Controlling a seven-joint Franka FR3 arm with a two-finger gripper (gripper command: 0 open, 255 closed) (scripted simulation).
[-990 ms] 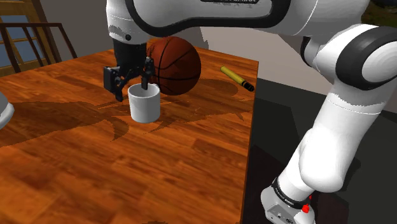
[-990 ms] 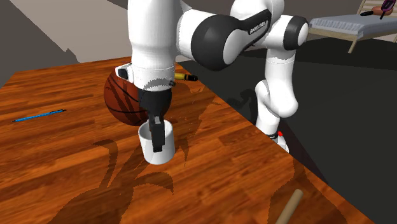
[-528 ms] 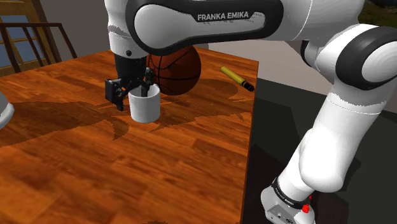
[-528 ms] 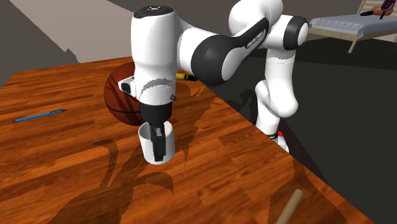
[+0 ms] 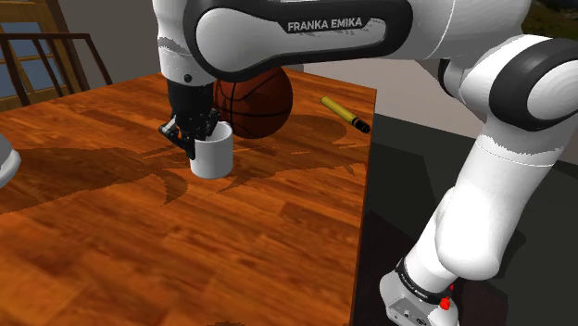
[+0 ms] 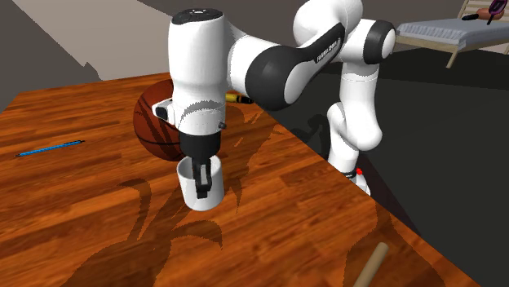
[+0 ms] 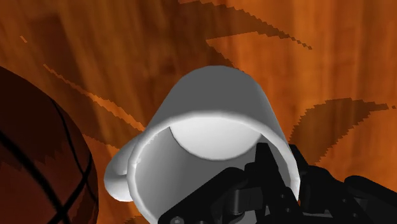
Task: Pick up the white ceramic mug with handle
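Pinched shut on the mug's wall, the black two-finger pincer [image 5: 193, 130] [image 6: 201, 175] [image 7: 280, 170] comes straight down from above. One finger is inside the cup and one is outside, with the thin wall squeezed between them.

The white round mug [image 5: 215, 159] [image 6: 189, 197] [image 7: 216, 102] stands upright on the brown wooden table [image 5: 139, 250] [image 6: 285, 212] [image 7: 127, 51], mouth up, right under the pincer. Its tall way goes up and down, the same way the fingers point. So I think the next move is a lift straight up. The hold is on one side of the rim only, so the mug may tip or swing as it rises. A slow lift looks safest.

The mug's small handle [image 7: 118, 181] sticks out on the side away from the fingers, toward the ball. The pincer does not touch it.

Just beside the mug is a big brown-orange basketball [image 5: 255, 97] [image 6: 155, 126] [image 7: 38, 159] with black lines. I cannot tell if ball and mug touch. Farther from the mug, past the ball, a yellow marker with a black tip [image 5: 345, 113] lies flat near the table's edge. Well apart from the mug, on its other side, a thin blue pen [image 6: 49, 149] lies flat on the wood.
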